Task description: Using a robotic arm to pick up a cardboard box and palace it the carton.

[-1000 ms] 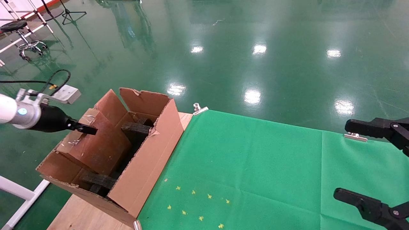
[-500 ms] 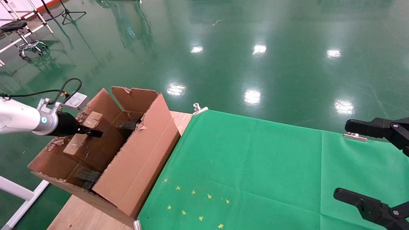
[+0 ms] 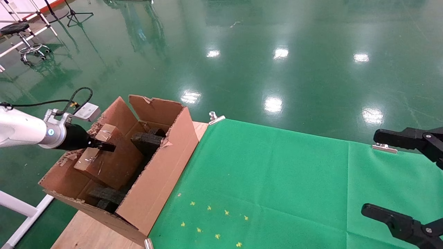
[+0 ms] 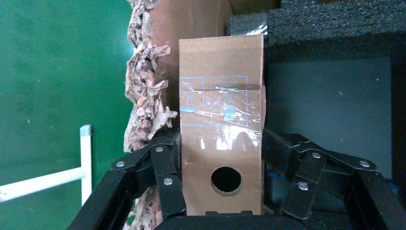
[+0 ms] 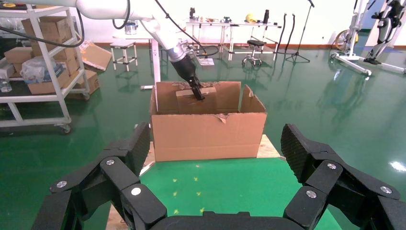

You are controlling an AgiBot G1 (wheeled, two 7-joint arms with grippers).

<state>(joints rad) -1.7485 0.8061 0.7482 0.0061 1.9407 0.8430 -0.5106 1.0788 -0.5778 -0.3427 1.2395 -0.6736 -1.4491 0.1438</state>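
Note:
The small brown cardboard box (image 3: 110, 162), with shiny tape and a round hole (image 4: 221, 120), is tilted inside the large carton (image 3: 155, 180) at the table's left end. My left gripper (image 3: 104, 145), on the white robotic arm (image 3: 20, 129), is letting go of the box, one finger on each side (image 4: 221, 143). Black foam pieces (image 3: 147, 140) lie in the carton beside and below the box. The carton's ragged flap (image 4: 143, 110) runs just beside one finger. My right gripper (image 3: 375, 173) stands open over the table's right edge, far from the carton (image 5: 208, 129).
A green cloth (image 3: 277, 186) covers the table right of the carton, held by metal clips (image 3: 216, 117). Small yellow marks (image 3: 214, 221) dot its front. Bare wood (image 3: 86, 231) shows under the carton. A white frame bar (image 3: 20, 211) stands below left.
My left gripper has carried the box lower into the carton. The carton shifted left and came back. The right arm has not moved.

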